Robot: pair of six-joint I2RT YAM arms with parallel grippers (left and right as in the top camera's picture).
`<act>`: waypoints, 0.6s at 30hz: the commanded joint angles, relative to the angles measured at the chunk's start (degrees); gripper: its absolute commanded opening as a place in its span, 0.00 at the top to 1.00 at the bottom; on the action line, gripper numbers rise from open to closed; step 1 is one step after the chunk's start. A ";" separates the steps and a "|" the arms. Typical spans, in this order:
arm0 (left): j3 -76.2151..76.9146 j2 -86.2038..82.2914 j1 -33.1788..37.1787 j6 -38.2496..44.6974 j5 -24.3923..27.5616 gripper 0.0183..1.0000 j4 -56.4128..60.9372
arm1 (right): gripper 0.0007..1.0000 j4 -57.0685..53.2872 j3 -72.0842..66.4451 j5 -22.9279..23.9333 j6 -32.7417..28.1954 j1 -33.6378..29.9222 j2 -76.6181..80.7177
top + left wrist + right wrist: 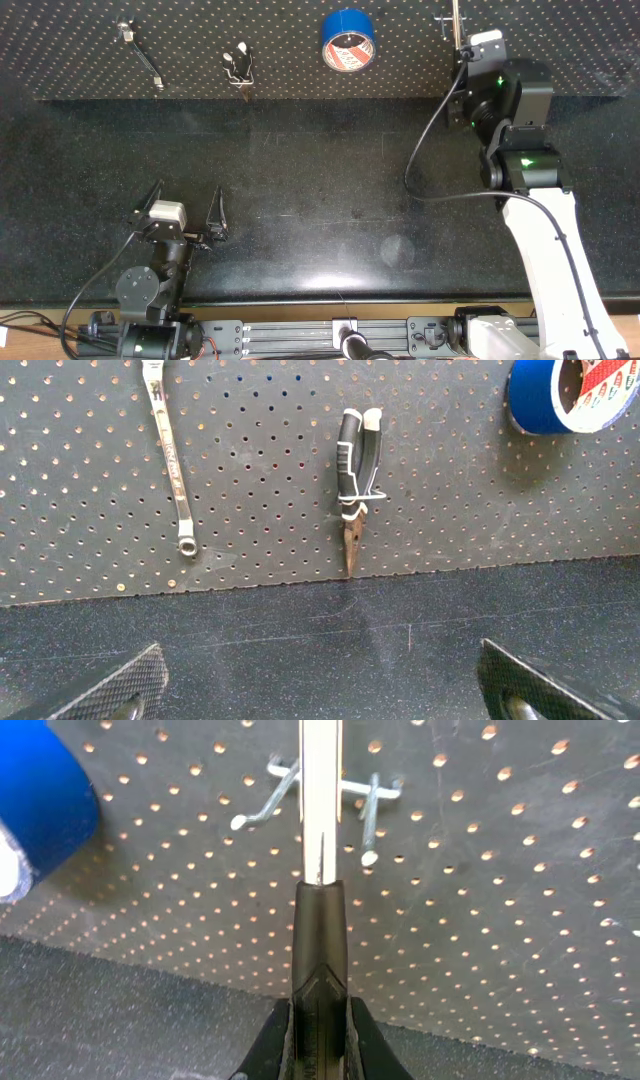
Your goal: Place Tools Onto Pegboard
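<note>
Your right gripper point(320, 1038) is clamped on a hammer point(321, 920): black moulded handle, bright steel shaft. It's held up against the pegboard point(500, 920), with the shaft crossing the two-prong wire hook point(366, 800), near the blue tape roll point(348, 41). Your left gripper point(322, 685) is spread wide and empty, low over the table point(300, 630), facing the hung wrench point(172, 455) and pliers point(358, 470).

Overhead camera, two wrist cameras toward the shared pegboard point(280, 25), right closest.

I see soft, even light; the blue tape point(35, 805) blurs close by, and the hammer point(321, 870) glares white along its shaft.
</note>
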 commanded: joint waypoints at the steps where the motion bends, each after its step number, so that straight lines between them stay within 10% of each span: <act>1: -0.09 -0.59 -0.24 -0.28 -0.63 0.00 -0.46 | 0.93 1.07 1.46 1.55 4.42 0.39 0.59; 18: -0.09 -0.59 -0.24 -0.28 -0.63 0.00 -0.46 | 0.93 -1.40 1.42 5.25 5.90 3.56 -0.07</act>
